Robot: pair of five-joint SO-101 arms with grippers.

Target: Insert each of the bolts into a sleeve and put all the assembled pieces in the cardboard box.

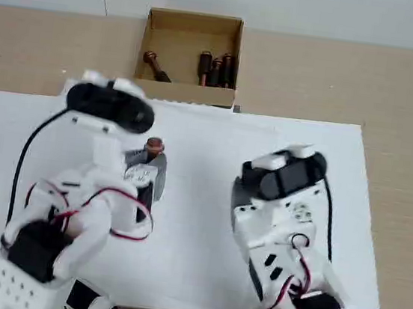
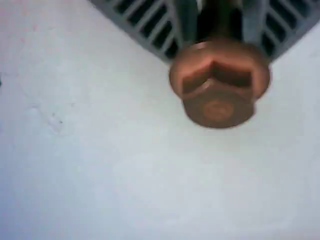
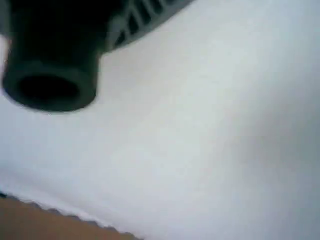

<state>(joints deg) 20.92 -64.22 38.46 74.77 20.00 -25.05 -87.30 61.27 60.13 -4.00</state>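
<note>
Now, coppery hex-headed bolt [image 2: 218, 87], black tubular sleeve [image 3: 50, 75].

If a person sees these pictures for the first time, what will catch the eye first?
The copper bolt stands out, gripped by the left gripper above the white paper, head outward. Next, the black sleeve held by the right arm, and the cardboard box beyond the paper with assembled pieces inside.

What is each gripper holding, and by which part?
Left gripper: a copper bolt by its shank, head sticking out. Right gripper: a black sleeve by its body, open end free.
</note>
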